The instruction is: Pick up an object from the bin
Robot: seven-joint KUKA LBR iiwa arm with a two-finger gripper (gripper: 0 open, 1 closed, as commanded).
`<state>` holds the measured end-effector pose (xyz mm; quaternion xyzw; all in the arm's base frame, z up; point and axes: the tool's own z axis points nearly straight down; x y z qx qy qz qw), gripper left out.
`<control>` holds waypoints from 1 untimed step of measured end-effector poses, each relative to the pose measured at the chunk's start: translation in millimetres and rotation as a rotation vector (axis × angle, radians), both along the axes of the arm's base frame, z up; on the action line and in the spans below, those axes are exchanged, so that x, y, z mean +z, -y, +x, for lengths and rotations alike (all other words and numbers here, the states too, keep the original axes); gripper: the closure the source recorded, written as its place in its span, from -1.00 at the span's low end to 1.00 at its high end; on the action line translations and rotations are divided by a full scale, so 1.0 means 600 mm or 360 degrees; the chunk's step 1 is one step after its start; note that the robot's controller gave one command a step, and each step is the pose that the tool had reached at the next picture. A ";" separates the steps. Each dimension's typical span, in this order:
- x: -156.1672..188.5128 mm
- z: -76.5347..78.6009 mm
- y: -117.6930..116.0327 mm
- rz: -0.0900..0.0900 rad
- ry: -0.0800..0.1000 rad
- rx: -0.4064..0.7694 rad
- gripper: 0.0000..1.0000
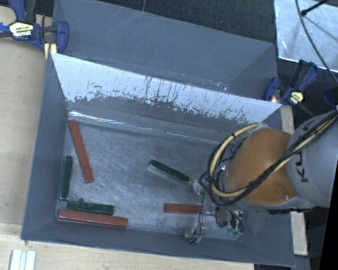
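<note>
The gripper hangs at the right end of a short red stick on the floor of the bin; whether it is open or closed cannot be told. A clean lift likely means squaring across that end. A dark green stick lies apart behind the red stick. The front wall is near, and bare floor opens to the red stick's left.
</note>
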<state>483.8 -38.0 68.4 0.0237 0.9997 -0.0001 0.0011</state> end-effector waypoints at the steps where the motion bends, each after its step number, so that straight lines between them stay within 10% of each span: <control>1: 0.001 0.002 0.000 -0.0001 0.0004 0.0004 -1.00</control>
